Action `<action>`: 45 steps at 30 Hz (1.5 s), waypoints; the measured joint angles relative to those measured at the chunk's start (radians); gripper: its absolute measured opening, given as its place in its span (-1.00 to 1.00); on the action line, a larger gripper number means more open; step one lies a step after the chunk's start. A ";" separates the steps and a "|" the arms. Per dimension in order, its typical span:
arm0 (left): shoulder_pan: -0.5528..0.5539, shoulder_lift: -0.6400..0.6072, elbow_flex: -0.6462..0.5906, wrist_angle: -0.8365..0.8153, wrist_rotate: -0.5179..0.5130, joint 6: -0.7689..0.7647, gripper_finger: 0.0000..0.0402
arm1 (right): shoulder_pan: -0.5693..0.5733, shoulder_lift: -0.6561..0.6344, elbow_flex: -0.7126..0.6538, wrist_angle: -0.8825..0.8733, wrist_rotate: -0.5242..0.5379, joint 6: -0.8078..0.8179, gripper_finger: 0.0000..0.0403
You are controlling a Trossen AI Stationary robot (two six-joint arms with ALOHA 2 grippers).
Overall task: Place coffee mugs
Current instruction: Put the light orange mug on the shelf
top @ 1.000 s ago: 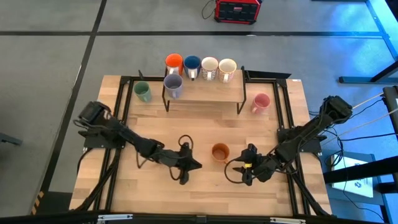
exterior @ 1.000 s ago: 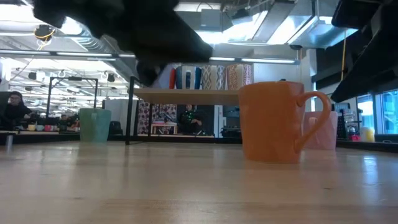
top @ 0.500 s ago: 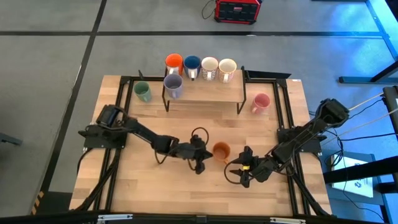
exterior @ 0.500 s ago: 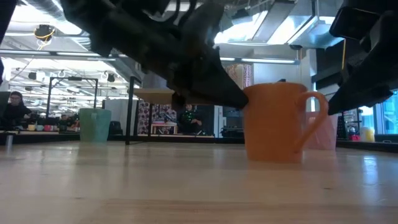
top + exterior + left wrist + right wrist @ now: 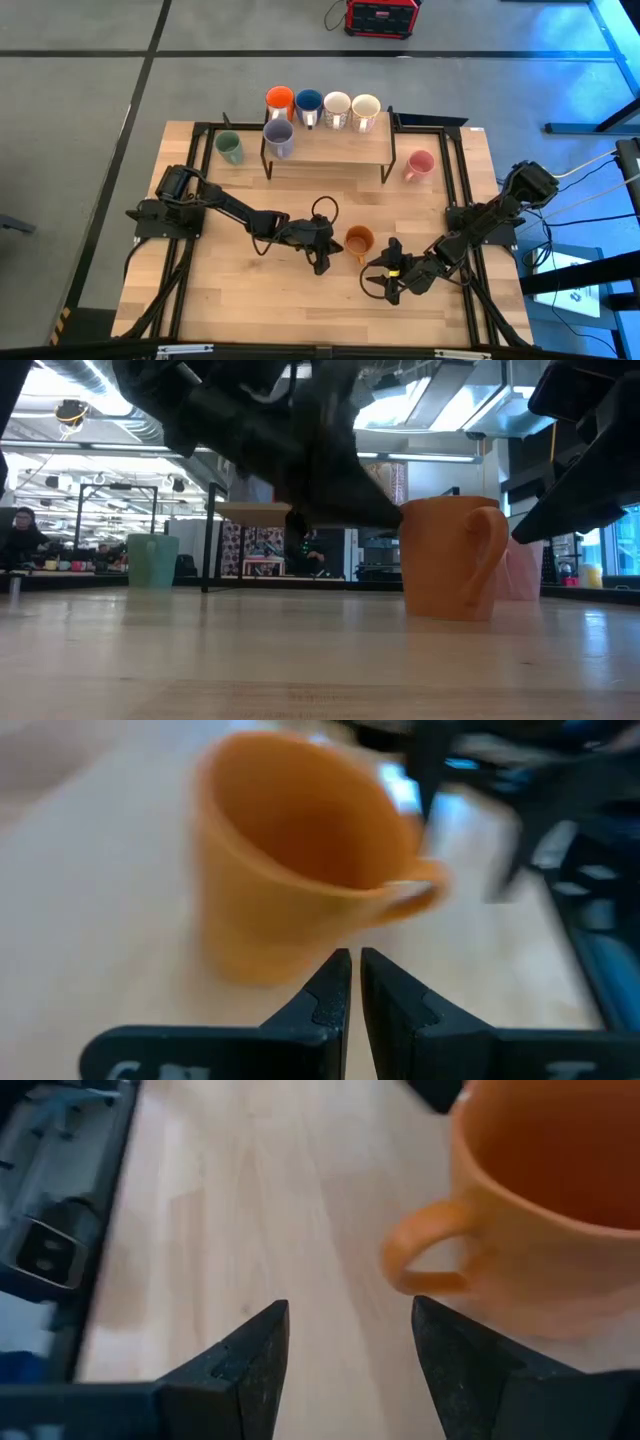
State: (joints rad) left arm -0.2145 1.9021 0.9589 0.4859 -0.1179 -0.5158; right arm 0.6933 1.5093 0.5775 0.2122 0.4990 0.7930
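Amber orange handled ceramic mug (image 5: 358, 240) stands upright on the wooden table (image 5: 250, 290), centre-front, handle toward 6 o'clock. Left tool (image 5: 354, 982) has fingers nearly together, touching or just beside the mug wall at its 9 o'clock, holding nothing. Right tool (image 5: 350, 1340) is spread wide, empty, near the handle at 6 o'clock. Mug likely rigid, light, glazed-slippery, chippable; best taken by pinching the rim wall, or through the handle loop.

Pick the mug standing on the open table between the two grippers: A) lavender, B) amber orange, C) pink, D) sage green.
B: the amber orange mug stands upright between the shut left gripper and the open right gripper.
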 joint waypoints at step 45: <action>-0.150 -0.303 0.000 -0.297 0.118 -0.048 -0.90 | -0.048 0.239 0.014 0.600 0.066 -0.497 -0.95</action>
State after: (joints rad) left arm -0.3641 1.5995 0.9585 0.1886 0.0000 -0.5636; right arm 0.6454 1.7480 0.5918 0.8124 0.5649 0.2957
